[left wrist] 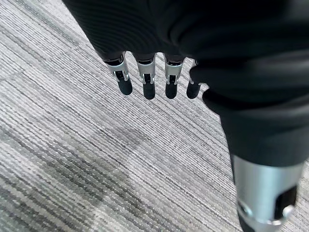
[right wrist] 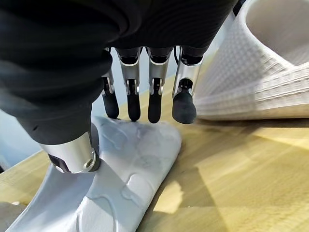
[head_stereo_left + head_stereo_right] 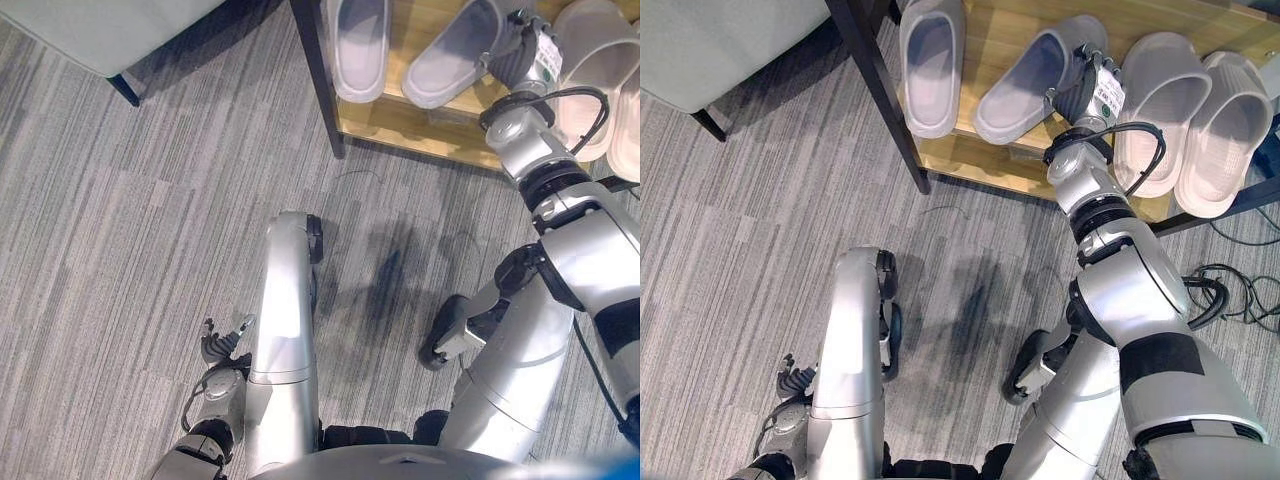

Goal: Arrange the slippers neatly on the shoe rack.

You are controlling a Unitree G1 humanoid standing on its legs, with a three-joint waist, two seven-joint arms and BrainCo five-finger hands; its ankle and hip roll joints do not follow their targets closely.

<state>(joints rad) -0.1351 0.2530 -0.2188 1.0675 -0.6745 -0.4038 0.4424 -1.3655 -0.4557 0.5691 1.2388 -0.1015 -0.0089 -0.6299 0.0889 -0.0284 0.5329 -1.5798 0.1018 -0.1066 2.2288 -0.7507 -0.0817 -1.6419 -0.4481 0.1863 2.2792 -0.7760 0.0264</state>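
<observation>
Two grey slippers lie on the wooden shoe rack [image 3: 980, 160]. One grey slipper [image 3: 930, 60] points straight back; the second grey slipper [image 3: 1025, 85] lies slanted beside it. A beige pair [image 3: 1160, 95] [image 3: 1225, 120] stands side by side to their right. My right hand [image 3: 1090, 92] is at the slanted slipper's toe. Its straight fingers [image 2: 183, 104] touch the toe's end and its thumb [image 2: 72, 154] rests on the sole. My left hand [image 3: 225, 345] hangs low over the carpet, fingers [image 1: 147, 82] straight and holding nothing.
The rack's black upright post [image 3: 880, 100] stands at its left corner. A grey upholstered piece of furniture [image 3: 100, 30] on a dark leg [image 3: 125, 90] stands at the far left. Striped grey carpet [image 3: 120, 250] lies before the rack.
</observation>
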